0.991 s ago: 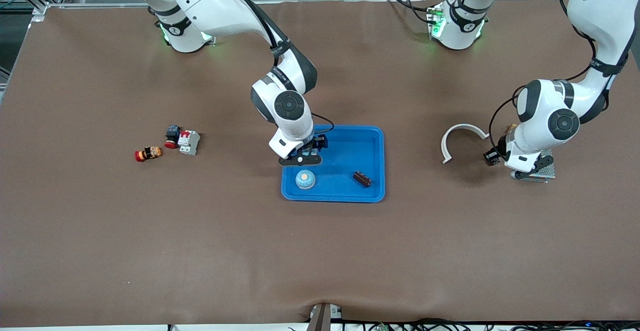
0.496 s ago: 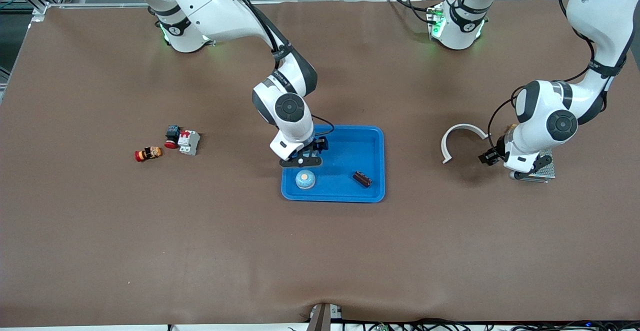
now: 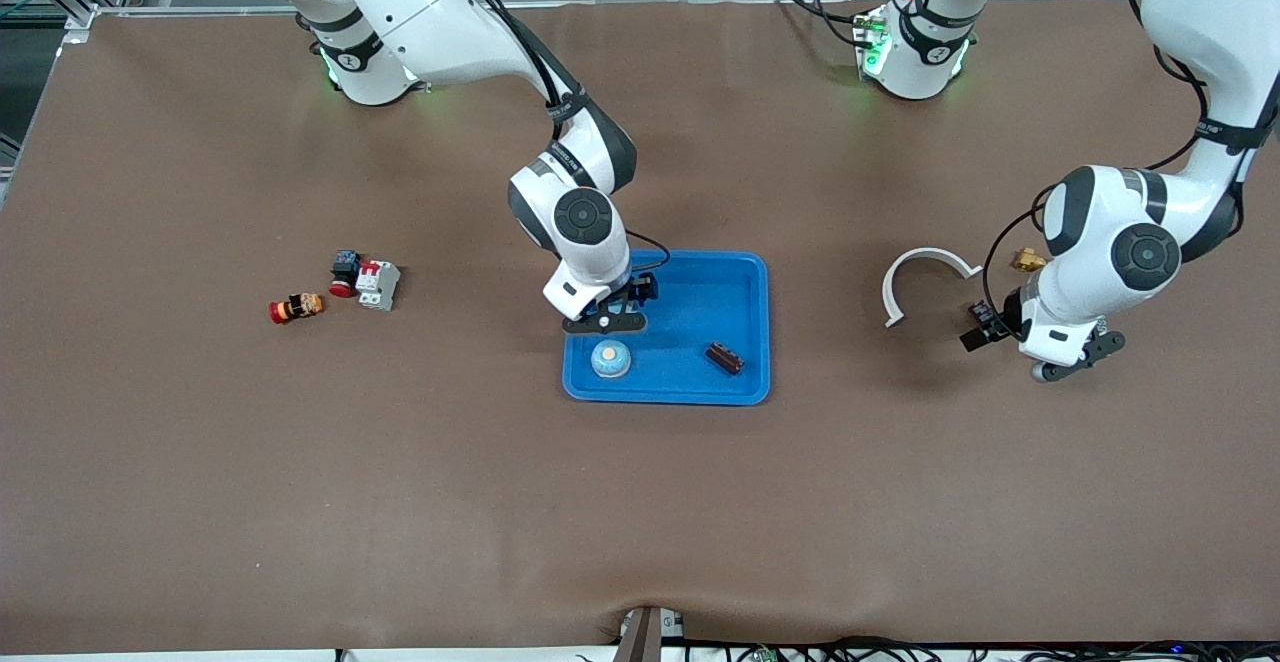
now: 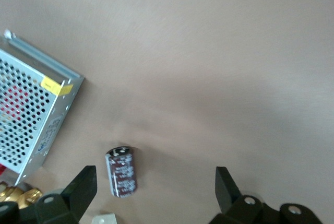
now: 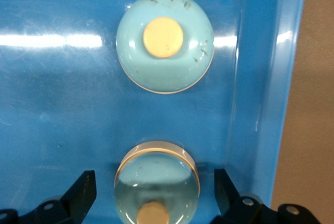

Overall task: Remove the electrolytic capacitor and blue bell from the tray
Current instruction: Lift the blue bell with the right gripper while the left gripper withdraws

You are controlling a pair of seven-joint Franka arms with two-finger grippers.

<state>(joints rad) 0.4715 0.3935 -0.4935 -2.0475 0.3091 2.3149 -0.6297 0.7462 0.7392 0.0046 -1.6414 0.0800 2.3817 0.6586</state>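
A light blue bell with an orange button stands in the blue tray; it also shows in the right wrist view. A second, paler bell sits in the tray between the spread fingers of my right gripper, which is open. From the front, my right gripper hides that bell. A dark capacitor lies in the tray. Another capacitor lies on the table between the open fingers of my left gripper. My left gripper hangs beside the white arc.
A white arc piece lies toward the left arm's end, with a brass part beside it. A perforated metal box sits close to the loose capacitor. Red buttons and a breaker lie toward the right arm's end.
My left gripper has opened and its hand has shifted toward the front camera, now covering the metal box. The right arm has barely moved and stays open over the tray.
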